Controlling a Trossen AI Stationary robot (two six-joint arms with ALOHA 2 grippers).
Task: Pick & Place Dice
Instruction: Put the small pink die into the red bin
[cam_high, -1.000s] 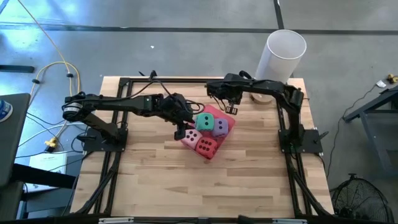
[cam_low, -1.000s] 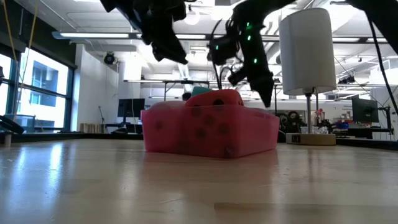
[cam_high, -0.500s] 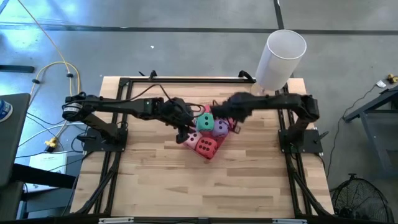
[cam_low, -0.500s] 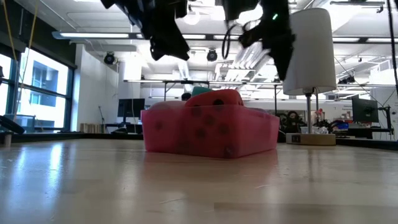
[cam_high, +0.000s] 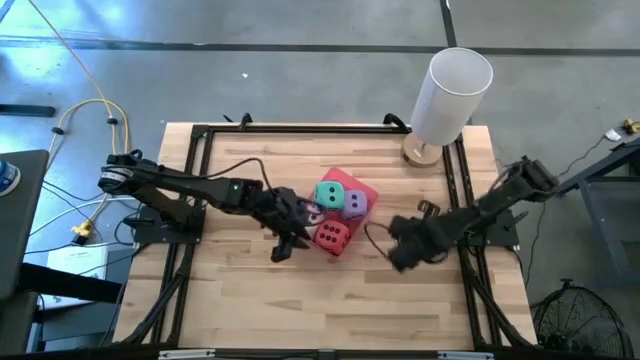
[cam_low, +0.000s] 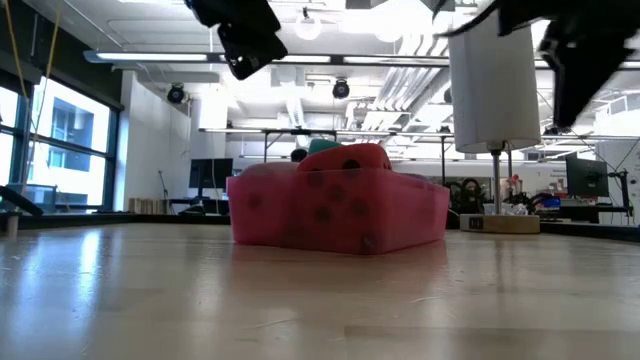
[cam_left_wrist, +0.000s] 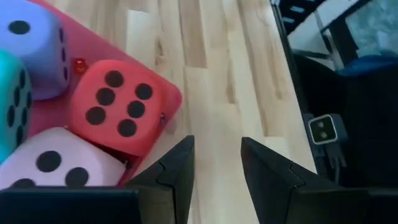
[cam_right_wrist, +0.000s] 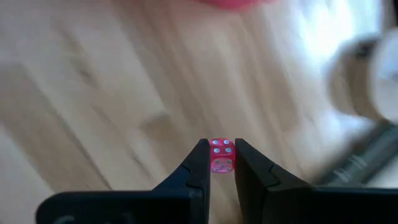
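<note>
The right tool (cam_right_wrist: 217, 163) hangs over the bare wooden counter (cam_high: 250, 290) right of the flat pink rectangular tray (cam_high: 362, 187), its fingers pinching a small translucent red die with white pips (cam_right_wrist: 222, 155). The left tool (cam_left_wrist: 214, 163) hovers at the tray's left edge with its fingers spread and nothing between them. In the tray sit the soft teal green cube (cam_high: 330, 196), the purple cube (cam_high: 354, 205), the red cube (cam_high: 332, 236) and the pale pink cube (cam_left_wrist: 53, 165), packed touching. A tall white cylinder (cam_high: 450, 92) stands at the far right.
</note>
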